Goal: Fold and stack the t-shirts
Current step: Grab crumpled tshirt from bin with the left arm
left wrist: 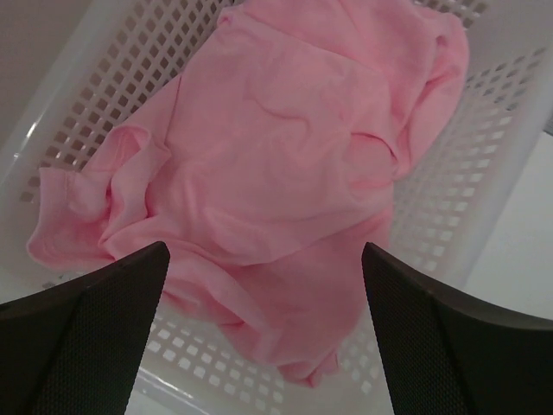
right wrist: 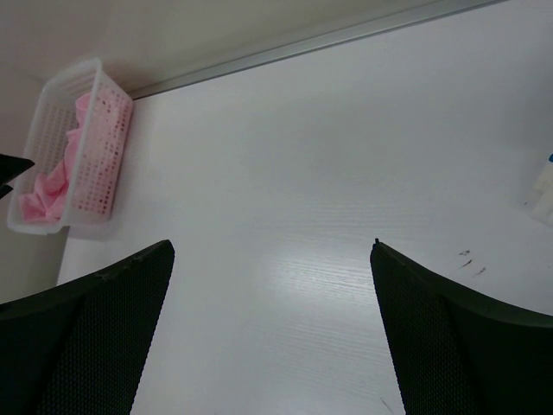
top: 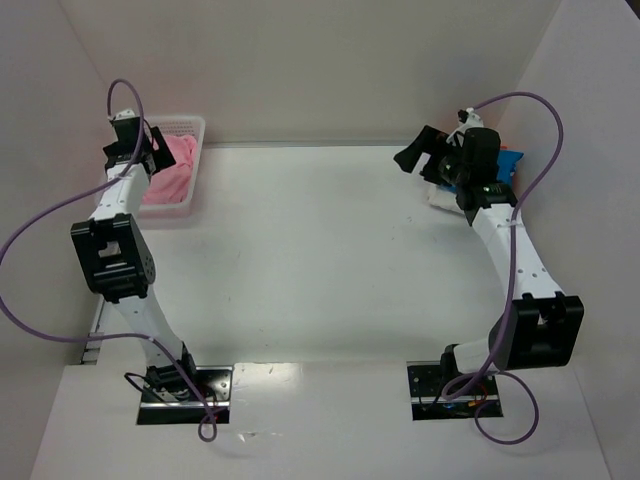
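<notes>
A light pink t-shirt (left wrist: 285, 164) lies crumpled in the white mesh basket (left wrist: 484, 173) at the table's far left; it also shows in the top view (top: 172, 168) and small in the right wrist view (right wrist: 52, 177). My left gripper (left wrist: 263, 268) hovers open just above it, jaws wide apart and empty; in the top view it (top: 150, 150) is over the basket (top: 190, 125). My right gripper (top: 412, 155) is open and empty, held above the table at the far right. A bright blue shirt (top: 510, 160) and a white one (top: 440, 196) lie behind the right arm, mostly hidden.
White walls enclose the table on three sides. A corner of the white cloth (right wrist: 544, 186) shows at the right edge of the right wrist view. Purple cables loop from both arms.
</notes>
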Action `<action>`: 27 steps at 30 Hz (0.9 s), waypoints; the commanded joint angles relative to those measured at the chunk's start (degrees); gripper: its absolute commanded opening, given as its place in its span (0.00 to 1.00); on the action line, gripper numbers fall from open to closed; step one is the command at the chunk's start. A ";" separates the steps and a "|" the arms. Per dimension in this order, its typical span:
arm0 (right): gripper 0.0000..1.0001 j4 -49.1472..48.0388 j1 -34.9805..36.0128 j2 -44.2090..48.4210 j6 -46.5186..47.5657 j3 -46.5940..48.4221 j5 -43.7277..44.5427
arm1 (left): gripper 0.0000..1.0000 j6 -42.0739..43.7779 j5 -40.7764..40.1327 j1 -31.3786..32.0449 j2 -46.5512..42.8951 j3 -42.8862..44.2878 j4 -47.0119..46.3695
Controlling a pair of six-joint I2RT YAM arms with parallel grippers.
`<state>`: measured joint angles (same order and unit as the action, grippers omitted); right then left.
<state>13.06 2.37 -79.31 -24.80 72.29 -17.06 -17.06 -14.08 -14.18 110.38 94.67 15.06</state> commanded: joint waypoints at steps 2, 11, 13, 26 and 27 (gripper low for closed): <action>1.00 -0.05 0.44 -1.37 0.45 2.32 0.80 | 1.00 -0.44 4.86 -1.73 3.38 3.24 -6.27; 1.00 1.18 0.44 0.20 0.98 0.66 2.82 | 1.00 -3.15 8.54 -3.13 13.88 9.20 -8.73; 1.00 1.18 0.44 0.72 0.98 0.04 2.82 | 1.00 -3.15 6.60 -3.13 16.68 12.08 -7.69; 1.00 2.52 0.44 1.44 0.98 -0.66 3.96 | 0.86 0.10 2.39 -2.60 24.89 15.98 -6.53; 1.00 2.84 0.44 1.44 0.98 -0.66 4.15 | 0.81 0.29 2.39 -2.60 25.08 15.98 -6.53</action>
<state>15.30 2.37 -79.41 -24.58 71.64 -14.03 -18.29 -10.55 -16.91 133.53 108.49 9.45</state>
